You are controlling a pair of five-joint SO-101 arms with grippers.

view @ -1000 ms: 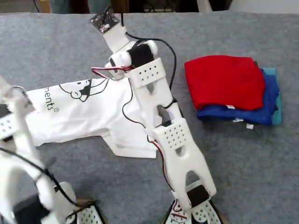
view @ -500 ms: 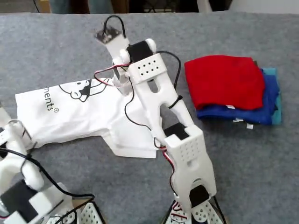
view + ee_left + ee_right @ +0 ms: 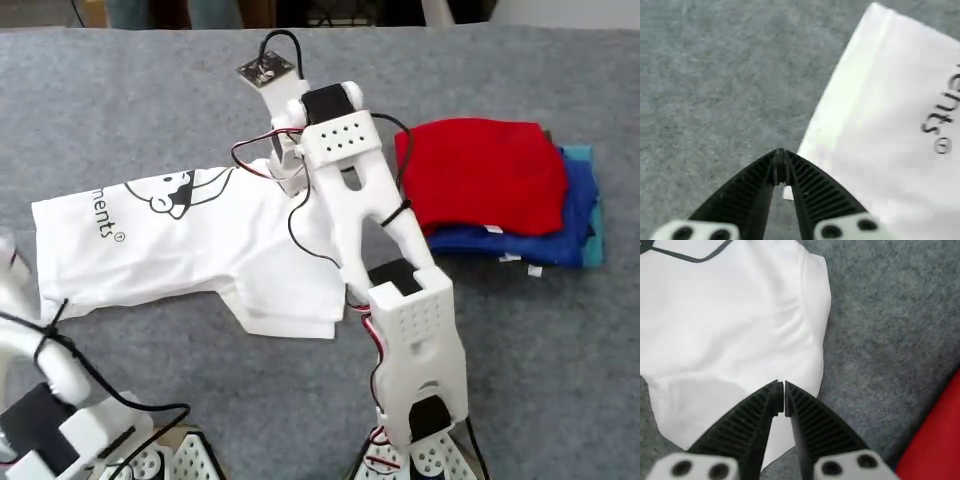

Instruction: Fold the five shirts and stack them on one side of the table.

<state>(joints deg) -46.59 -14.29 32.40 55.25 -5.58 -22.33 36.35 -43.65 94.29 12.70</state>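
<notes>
Right pincer point(image 3: 781, 386) clenched, gripping nothing, poised over the white shirt point(image 3: 190, 240) near its sleeve. Left pincer point(image 3: 780, 152) likewise clenched and empty, by the shirt's opposite end. Shirt lies spread on the grey tabletop point(image 3: 120, 90). Beside it, a folded stack: red shirt point(image 3: 480, 175) atop blue shirt point(image 3: 575, 225), teal shirt point(image 3: 592, 250) lowest.

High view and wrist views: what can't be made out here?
High view: the right arm covers one end of the white shirt.
High view: the red shirt covers most of the blue shirt and a teal layer; their count is unclear.
Right wrist view: the right claw is shut above the white shirt; contact unclear.
</notes>
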